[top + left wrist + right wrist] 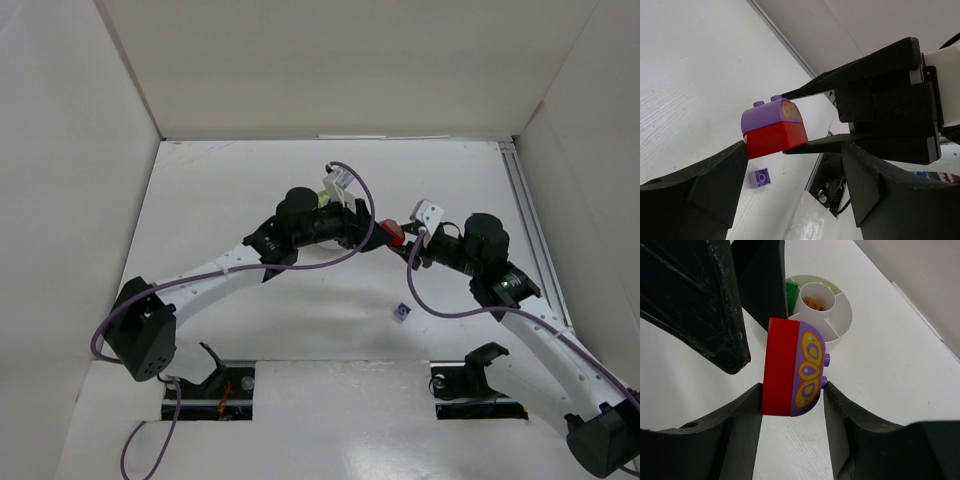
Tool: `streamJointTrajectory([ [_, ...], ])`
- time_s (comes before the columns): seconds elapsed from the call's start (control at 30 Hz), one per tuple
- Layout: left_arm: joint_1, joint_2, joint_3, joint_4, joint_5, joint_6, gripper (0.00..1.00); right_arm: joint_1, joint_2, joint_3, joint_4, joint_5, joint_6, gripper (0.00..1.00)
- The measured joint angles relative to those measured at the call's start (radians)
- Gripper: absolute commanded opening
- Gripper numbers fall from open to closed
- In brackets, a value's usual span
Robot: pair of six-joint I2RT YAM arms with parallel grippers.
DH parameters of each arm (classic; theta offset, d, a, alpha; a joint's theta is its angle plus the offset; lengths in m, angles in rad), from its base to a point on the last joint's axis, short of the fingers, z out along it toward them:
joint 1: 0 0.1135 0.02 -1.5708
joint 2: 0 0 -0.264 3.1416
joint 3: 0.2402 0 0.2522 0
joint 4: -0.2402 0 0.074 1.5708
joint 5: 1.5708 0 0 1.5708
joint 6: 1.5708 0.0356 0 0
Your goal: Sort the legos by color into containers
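Observation:
My right gripper (pixel 792 400) is shut on a stacked piece, a red brick joined to a purple brick with yellow markings (pixel 792 367), and holds it above the table. It also shows in the top view (pixel 394 236) and the left wrist view (pixel 772 127). My left gripper (pixel 795 172) is open, and its left finger (pixel 715 175) is close beside the red half. The white dish (pixel 840 322) lies behind, with a green lego (pixel 791 290) in a wedge and an orange-brown lego (pixel 813 302) in the centre well. A small purple lego (pixel 402 313) lies loose on the table.
White walls close off the table at the back and both sides. A metal rail (pixel 525 220) runs along the right edge. In the top view the left arm (pixel 300 225) hides most of the dish. Purple cables loop from both wrists.

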Motion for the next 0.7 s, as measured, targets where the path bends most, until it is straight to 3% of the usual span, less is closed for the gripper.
streamJointTrajectory([
  [0.13,0.004,0.006,0.000,0.013,0.001,0.002,0.55,0.000,0.002,0.000,0.018,-0.003,0.017,0.33],
  [0.43,0.006,0.021,0.000,0.026,-0.002,-0.005,0.46,0.000,0.008,0.000,0.040,-0.003,0.046,0.33],
  [0.7,0.011,0.034,0.000,0.029,-0.030,-0.047,0.23,0.021,0.023,0.000,0.053,0.038,0.048,0.33],
])
